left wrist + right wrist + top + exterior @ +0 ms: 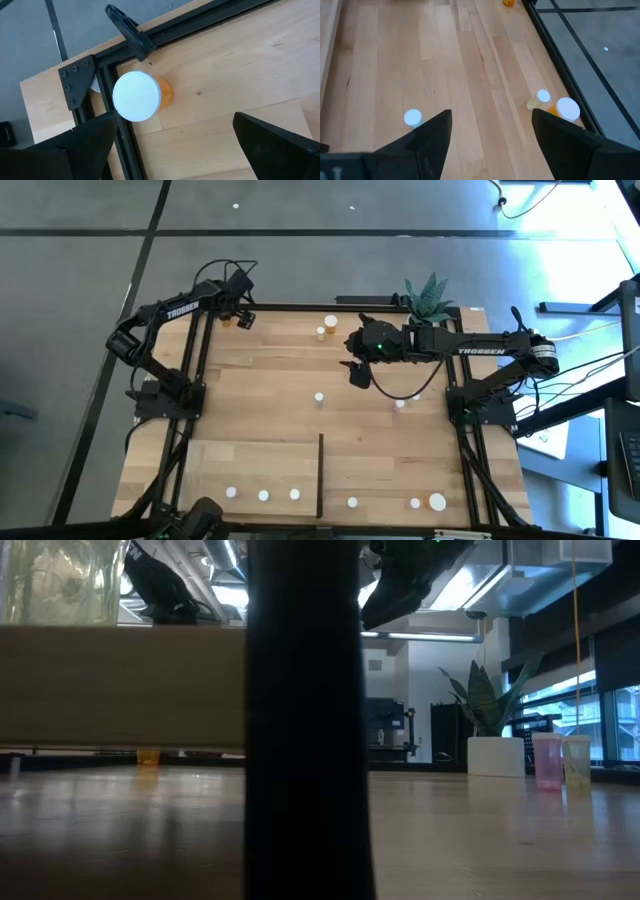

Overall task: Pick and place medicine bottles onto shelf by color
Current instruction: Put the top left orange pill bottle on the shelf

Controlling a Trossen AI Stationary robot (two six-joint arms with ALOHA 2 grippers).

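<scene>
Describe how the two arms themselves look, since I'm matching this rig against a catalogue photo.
Both are dark, slender jointed arms with white TROSSEN lettering on a link. Black cables loop along the left arm and the right arm, which shows a small green light near its wrist. Each end effector, left and right, has two flat, wedge-shaped black fingers.

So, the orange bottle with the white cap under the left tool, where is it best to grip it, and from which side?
Probably grip the orange bottle on its body just under the white cap, coming straight down from above. It stands upright close to the black corner rail, so a sideways approach looks blocked there. The left tool hangs open above it.
</scene>
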